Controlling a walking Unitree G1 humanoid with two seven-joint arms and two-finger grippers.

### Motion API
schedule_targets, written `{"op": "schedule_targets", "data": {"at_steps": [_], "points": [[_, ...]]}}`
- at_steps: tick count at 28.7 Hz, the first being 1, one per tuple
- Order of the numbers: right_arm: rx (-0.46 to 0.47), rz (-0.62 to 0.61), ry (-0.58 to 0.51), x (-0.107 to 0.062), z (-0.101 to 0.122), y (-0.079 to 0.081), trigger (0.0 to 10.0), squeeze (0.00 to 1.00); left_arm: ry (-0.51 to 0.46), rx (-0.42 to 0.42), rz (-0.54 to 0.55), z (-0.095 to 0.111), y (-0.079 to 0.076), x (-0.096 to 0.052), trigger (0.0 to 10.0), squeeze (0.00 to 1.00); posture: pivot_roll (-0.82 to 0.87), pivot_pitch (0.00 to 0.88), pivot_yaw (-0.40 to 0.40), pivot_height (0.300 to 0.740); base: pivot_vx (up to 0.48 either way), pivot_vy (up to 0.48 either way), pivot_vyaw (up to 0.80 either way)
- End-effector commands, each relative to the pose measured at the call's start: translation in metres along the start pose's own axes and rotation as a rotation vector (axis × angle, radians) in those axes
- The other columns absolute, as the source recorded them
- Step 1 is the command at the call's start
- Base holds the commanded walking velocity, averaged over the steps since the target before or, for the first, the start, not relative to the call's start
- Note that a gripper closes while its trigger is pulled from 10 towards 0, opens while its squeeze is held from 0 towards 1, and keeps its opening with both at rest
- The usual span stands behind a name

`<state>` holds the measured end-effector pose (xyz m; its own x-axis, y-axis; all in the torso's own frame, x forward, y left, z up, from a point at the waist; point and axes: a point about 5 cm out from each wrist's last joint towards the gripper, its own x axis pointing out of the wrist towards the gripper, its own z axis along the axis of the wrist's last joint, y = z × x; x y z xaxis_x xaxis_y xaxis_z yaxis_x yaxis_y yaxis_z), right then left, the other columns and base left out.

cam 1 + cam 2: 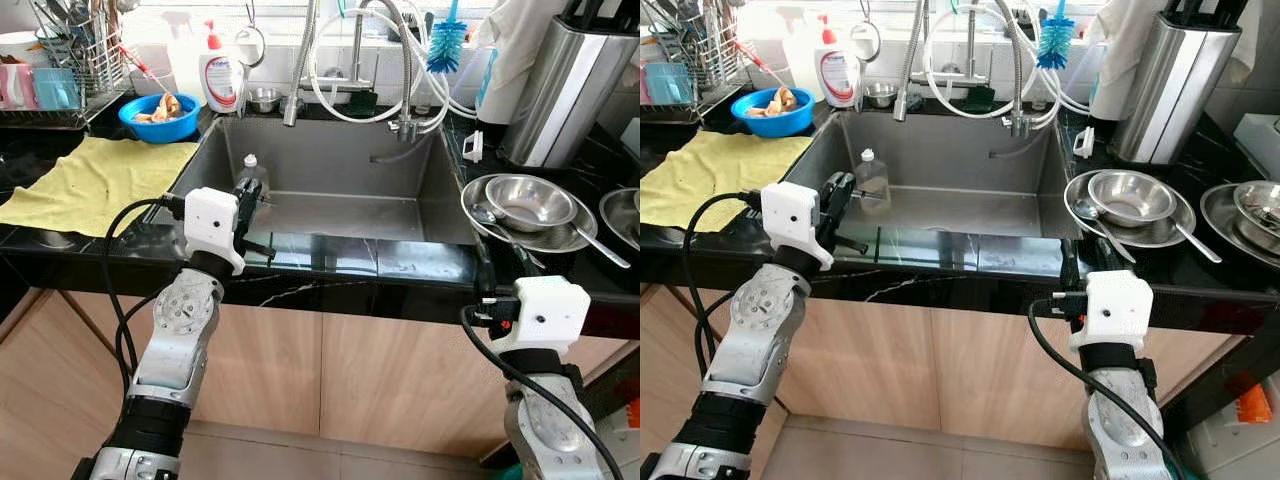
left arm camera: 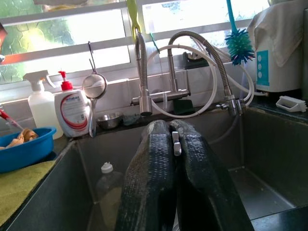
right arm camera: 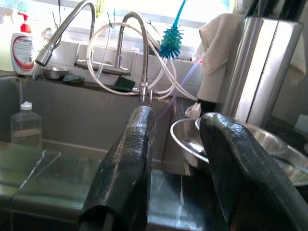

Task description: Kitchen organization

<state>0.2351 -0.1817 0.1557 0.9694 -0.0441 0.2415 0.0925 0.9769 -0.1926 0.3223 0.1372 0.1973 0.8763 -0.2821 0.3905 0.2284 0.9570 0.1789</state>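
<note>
Kitchen sink: clear plastic bottle (image 1: 251, 176) stands upright just beyond left gripper (image 1: 247, 205), jaws together; right gripper (image 3: 180, 159) apart

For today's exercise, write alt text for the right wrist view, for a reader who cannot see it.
Two black fingers of the right gripper, set apart, point over the front edge of a steel sink toward stacked steel bowls on the counter. A clear plastic bottle stands in the sink, and a teal bottle brush hangs above the faucet.
</note>
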Motion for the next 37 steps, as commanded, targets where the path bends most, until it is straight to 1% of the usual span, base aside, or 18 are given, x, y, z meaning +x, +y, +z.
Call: {"op": "schedule_targets", "data": {"at_steps": [1,4,5,7,19,26,32,34,37], "points": [[-0.006,0.016,-0.010,0.003,0.001,0.003,10.0,0.00,-0.022,0.015,0.006,0.005,0.004,0.004,10.0,0.00,-0.07,0.000,0.006,0.740,0.262,0.000,0.60],[-0.004,0.014,-0.010,0.003,0.001,0.004,10.0,0.00,-0.021,0.013,0.007,0.005,0.004,0.004,10.0,0.00,-0.07,0.000,0.006,0.740,0.266,0.000,0.20],[0.023,0.007,-0.010,0.003,0.001,0.004,10.0,0.00,-0.019,0.006,0.007,0.004,0.002,0.003,10.0,0.00,-0.07,0.000,0.008,0.740,0.270,0.000,0.00],[0.034,0.002,-0.010,0.003,0.001,0.004,10.0,0.00,-0.018,-0.002,0.004,0.003,0.000,0.003,10.0,0.00,-0.08,0.000,0.008,0.740,0.281,0.000,0.00],[0.040,0.005,-0.008,0.004,0.001,0.005,10.0,0.00,-0.014,-0.007,-0.017,0.002,-0.003,0.004,10.0,0.00,-0.07,0.000,0.008,0.740,0.282,0.000,0.00],[0.043,0.022,-0.006,0.004,0.000,0.007,10.0,0.00,-0.003,-0.032,-0.028,0.001,-0.007,0.005,10.0,0.00,-0.07,0.000,0.008,0.740,0.000,0.000,0.00],[0.052,0.039,-0.008,0.004,0.001,0.011,10.0,0.00,0.014,-0.067,-0.009,0.001,-0.004,0.012,10.0,0.00,-0.07,0.000,0.008,0.740,0.000,0.000,0.00],[0.055,0.044,-0.007,0.004,0.000,0.012,10.0,0.00,0.053,-0.075,-0.010,-0.002,-0.004,0.017,10.0,0.00,-0.07,0.000,0.009,0.740,0.000,0.000,0.00],[0.059,0.055,-0.006,0.005,0.000,0.014,10.0,0.00,0.074,-0.084,-0.014,-0.006,-0.005,0.022,10.0,0.00,-0.07,0.000,0.009,0.740,0.000,0.000,0.00]]}}
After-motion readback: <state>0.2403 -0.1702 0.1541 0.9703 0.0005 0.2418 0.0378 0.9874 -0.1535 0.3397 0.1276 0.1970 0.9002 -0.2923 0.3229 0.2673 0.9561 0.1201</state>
